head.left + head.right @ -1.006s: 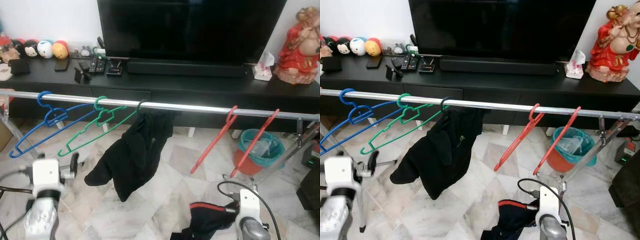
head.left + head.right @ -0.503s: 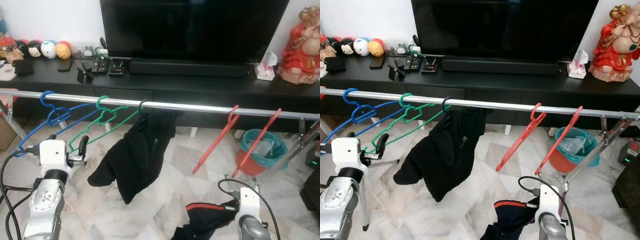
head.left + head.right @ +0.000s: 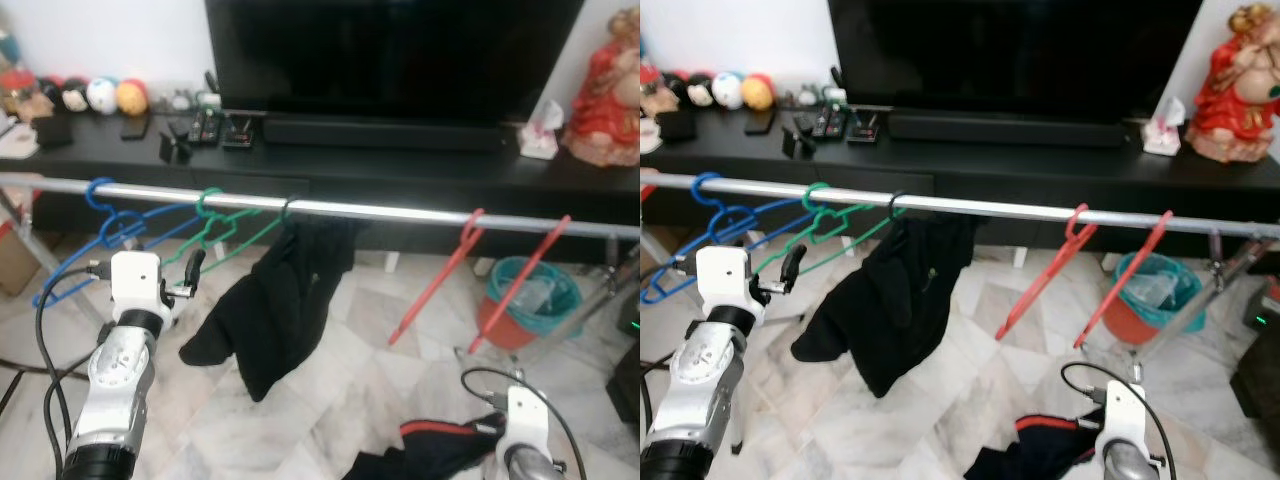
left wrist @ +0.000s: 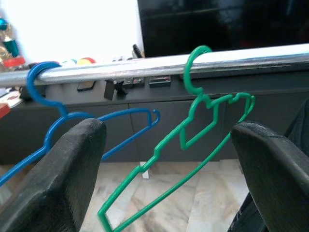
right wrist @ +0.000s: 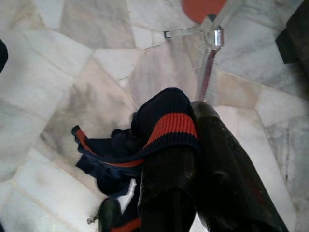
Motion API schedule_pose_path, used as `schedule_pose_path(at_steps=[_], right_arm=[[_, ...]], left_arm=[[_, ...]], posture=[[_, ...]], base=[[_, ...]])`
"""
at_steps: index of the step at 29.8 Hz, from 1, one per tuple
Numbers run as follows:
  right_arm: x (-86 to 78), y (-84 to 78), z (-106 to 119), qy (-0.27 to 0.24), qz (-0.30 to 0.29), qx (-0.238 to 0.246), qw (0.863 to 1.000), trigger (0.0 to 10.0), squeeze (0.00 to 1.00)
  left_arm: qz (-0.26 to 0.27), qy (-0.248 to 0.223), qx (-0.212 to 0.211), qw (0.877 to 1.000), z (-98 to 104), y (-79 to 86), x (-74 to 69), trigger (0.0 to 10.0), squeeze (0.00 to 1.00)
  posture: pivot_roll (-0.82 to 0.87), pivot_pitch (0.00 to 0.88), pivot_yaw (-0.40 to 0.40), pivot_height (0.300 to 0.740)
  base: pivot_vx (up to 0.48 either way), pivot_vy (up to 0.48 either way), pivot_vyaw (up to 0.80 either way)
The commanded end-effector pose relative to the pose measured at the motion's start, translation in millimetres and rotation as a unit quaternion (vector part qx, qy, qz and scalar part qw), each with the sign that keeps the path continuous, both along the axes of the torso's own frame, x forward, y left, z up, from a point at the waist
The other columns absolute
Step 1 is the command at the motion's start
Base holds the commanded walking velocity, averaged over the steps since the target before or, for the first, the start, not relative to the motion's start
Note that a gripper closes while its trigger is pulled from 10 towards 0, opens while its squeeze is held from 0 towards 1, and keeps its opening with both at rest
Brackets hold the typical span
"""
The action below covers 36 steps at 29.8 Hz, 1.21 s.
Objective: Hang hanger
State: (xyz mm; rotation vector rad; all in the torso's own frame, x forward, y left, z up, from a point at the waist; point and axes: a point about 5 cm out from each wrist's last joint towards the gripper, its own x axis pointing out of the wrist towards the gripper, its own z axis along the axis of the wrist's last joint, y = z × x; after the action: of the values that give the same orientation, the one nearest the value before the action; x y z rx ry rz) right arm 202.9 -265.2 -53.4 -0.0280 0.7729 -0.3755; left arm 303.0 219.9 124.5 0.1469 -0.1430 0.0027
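Left gripper (image 4: 166, 179) fingers spread apart, raised just before green plastic hanger (image 3: 205, 236) hooked on silver metal rail (image 3: 380, 211). Right gripper (image 5: 193, 159) low, clamped on dark navy, red-banded garment (image 5: 145, 140).

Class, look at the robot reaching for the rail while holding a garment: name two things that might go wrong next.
1. The open left gripper faces the green hanger, close to the blue hanger; closing may catch both.
2. The right gripper pinches the dark red-striped garment by one edge; it may slip or drag on the marble floor.
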Motion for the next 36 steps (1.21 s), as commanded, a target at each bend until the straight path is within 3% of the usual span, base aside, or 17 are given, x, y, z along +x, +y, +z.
schedule_pose_path(at_steps=[1, 7, 19, 36], right_arm=[[0.5, -7.5, 3.7, -0.015, -0.013, -0.002, 1.0, 10.0, 0.0], [-12.8, -11.2, -2.5, 0.003, -0.032, -0.002, 0.999, 10.0, 0.0], [-10.8, 11.8, -9.8, 0.015, 0.001, 0.01, 1.0, 10.0, 0.0], [-29.0, 16.9, -19.5, 0.025, -0.014, 0.018, 0.999, 10.0, 0.0]], left_arm=[[-0.014, 0.008, -0.003, 1.0, -1.9, -6.0, 3.9, 10.0, 0.0], [-0.019, 0.014, -0.006, 1.0, -3.6, -8.0, 9.2, 10.0, 0.0], [-0.01, 0.015, 0.009, 1.0, -3.2, 5.1, -3.9, 10.0, 0.0], [-0.036, 0.039, 0.011, 0.998, -10.7, -1.8, -13.5, 10.0, 0.0]], posture=[[-0.14, 0.0, -0.013, 0.74], [-0.15, 0.0, 0.005, 0.74], [-0.08, 0.0, -0.011, 0.74], [-0.09, 0.0, -0.01, 0.74]], base=[[0.0, 0.0, 0.6], [0.0, 0.0, 0.62], [0.0, 0.0, 0.7], [0.0, 0.0, 0.0]])
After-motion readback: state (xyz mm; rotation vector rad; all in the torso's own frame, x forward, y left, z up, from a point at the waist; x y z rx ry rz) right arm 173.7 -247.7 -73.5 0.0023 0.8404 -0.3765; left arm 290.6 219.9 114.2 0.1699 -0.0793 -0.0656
